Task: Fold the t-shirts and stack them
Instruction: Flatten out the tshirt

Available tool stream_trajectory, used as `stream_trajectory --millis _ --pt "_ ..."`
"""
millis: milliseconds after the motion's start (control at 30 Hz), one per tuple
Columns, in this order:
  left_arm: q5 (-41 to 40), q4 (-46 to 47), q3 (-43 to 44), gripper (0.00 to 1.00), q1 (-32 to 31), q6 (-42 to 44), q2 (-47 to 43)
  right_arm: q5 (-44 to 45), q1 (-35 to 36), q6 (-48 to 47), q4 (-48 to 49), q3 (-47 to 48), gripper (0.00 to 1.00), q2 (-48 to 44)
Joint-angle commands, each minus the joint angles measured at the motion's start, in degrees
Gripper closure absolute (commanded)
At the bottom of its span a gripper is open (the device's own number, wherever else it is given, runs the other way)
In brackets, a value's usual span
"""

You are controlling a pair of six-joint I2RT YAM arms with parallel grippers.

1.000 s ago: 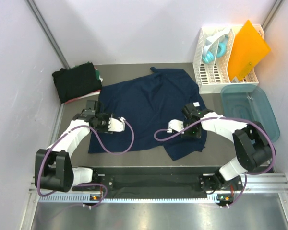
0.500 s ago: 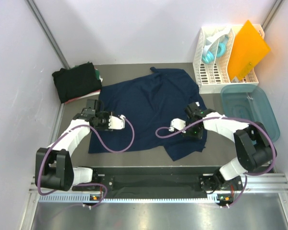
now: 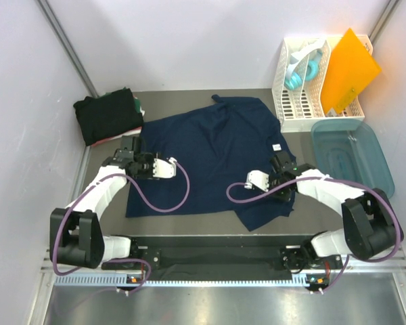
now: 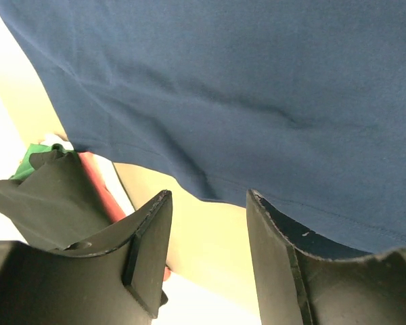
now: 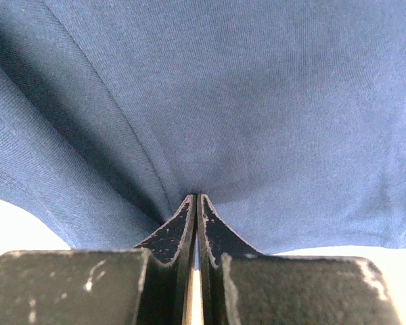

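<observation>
A navy t-shirt (image 3: 213, 152) lies spread across the table, its white neck label (image 3: 276, 147) on the right side. Other dark t-shirts (image 3: 108, 115) sit folded in a pile at the back left, also seen as black and green cloth (image 4: 44, 196) in the left wrist view. My left gripper (image 3: 130, 152) is at the navy shirt's left edge, open, with only bare table (image 4: 206, 203) between its fingers and the hem (image 4: 257, 193) just ahead. My right gripper (image 3: 282, 164) is shut on a pucker of the navy cloth (image 5: 196, 198) near the shirt's lower right.
A white slotted rack (image 3: 303, 91) with an orange folder (image 3: 348, 71) stands at the back right. A teal tub (image 3: 353, 159) sits just behind my right arm. Walls close in the left, back and right sides.
My right gripper has slid right and toward the near edge, dragging the shirt's lower right part with it. My left gripper has crept slightly farther back along the left hem.
</observation>
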Motion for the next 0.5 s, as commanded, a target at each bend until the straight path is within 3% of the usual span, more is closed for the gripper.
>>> stream_trajectory --millis 0,467 --pt "0.65 0.17 2.19 0.47 -0.05 1.36 0.91 2.01 -1.64 -0.16 -11.31 -4.79 1.00 1.02" --pt "1.26 -1.33 5.80 0.48 -0.05 2.95 5.04 3.33 0.46 -4.73 -20.45 -4.44 1.00 -1.96"
